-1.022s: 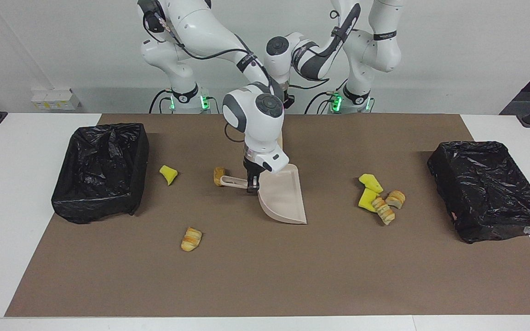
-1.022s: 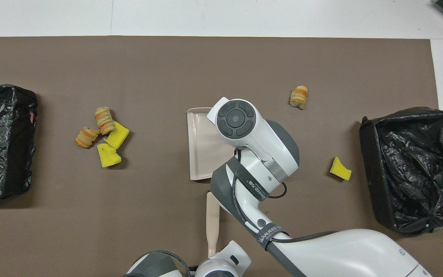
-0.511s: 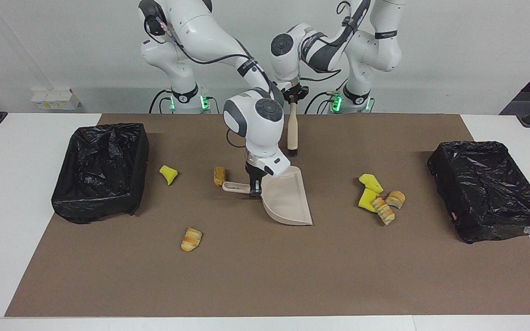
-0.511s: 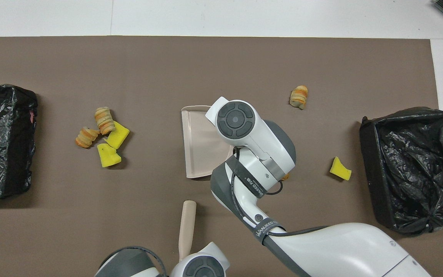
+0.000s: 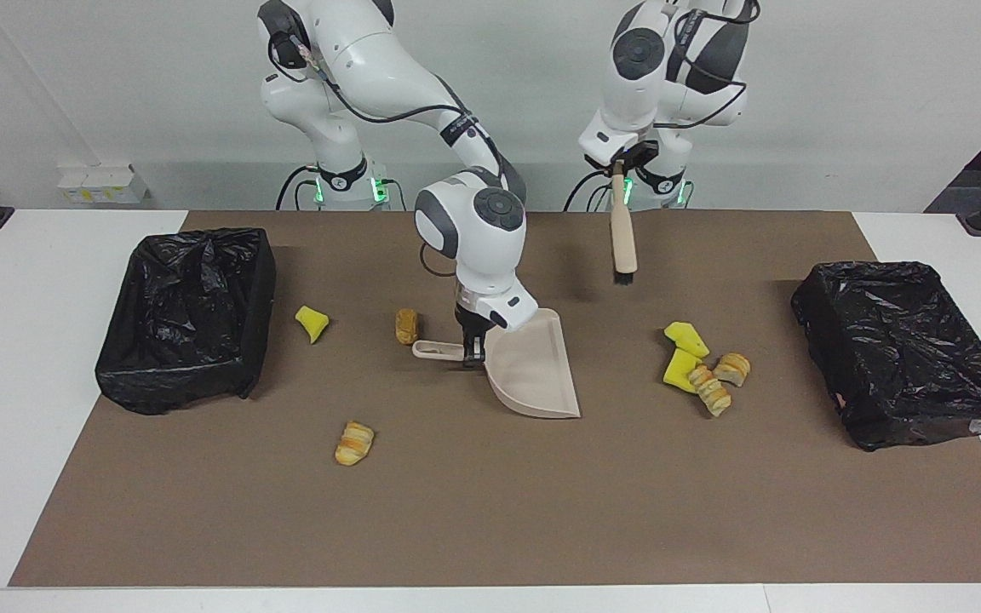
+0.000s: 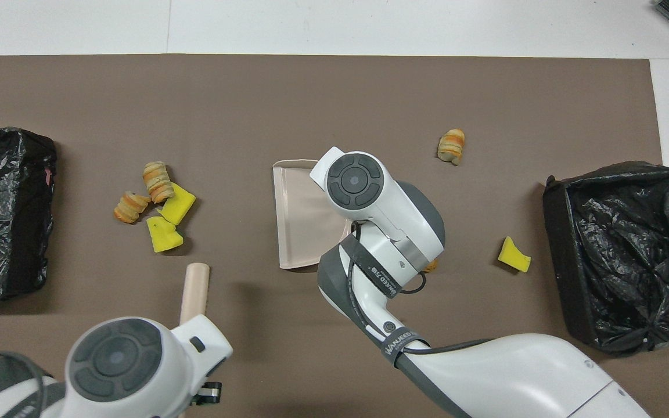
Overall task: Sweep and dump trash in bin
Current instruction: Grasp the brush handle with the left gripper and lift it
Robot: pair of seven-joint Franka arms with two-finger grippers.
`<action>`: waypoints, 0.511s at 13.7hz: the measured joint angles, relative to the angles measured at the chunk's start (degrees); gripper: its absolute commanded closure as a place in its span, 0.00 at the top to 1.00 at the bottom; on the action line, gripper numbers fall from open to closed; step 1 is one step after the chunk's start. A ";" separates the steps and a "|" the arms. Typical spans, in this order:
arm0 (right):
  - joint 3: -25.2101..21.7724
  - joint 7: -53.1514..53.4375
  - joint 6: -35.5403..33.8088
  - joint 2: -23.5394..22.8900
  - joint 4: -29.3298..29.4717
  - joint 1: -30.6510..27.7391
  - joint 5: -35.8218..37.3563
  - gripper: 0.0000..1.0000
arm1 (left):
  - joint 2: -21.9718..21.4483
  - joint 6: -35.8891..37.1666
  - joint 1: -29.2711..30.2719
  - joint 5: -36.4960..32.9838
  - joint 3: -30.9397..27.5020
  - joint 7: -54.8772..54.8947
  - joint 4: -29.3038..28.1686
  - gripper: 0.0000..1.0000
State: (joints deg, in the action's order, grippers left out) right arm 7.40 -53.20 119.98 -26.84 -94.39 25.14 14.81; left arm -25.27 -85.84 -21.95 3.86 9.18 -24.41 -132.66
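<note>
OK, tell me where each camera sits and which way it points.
Facing view: high across the table, looking at both arms; left gripper hangs the brush in the air, right gripper holds the dustpan.
Overhead view: high above the robots' end, looking steeply down; both arms enter from the bottom.
Shared: dustpan, brush, scattered trash, both bins, half a turn apart.

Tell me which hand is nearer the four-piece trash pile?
Left. The left hand holds the brush up beside the pile; the right hand grips the dustpan at mid-table.

Beige dustpan (image 5: 537,375); yellow sponge wedges (image 5: 685,339); golden-brown striped pastries (image 5: 355,443); black bin liners (image 5: 188,315).
</note>
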 measured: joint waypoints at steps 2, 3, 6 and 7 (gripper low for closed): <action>0.00 0.00 0.01 -0.01 0.00 0.00 0.00 0.00 | 0.47 -0.05 8.23 -1.66 -0.05 5.20 2.16 0.00; 0.00 0.00 0.03 -0.01 0.00 0.00 0.00 0.00 | 1.20 -0.13 12.77 -1.86 -0.07 8.50 3.63 0.00; 0.04 0.00 0.41 -0.06 0.00 0.03 0.00 0.00 | 7.10 -1.84 24.98 -2.45 -0.20 15.63 10.56 0.00; 0.04 0.00 0.43 -0.11 0.00 0.02 0.00 0.00 | 9.90 -2.22 27.73 -2.91 -0.22 17.09 13.59 0.00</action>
State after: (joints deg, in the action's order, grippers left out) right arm 7.44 -53.20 120.40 -26.95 -94.38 25.16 14.81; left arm -15.37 -88.06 5.78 0.94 8.95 -7.32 -119.07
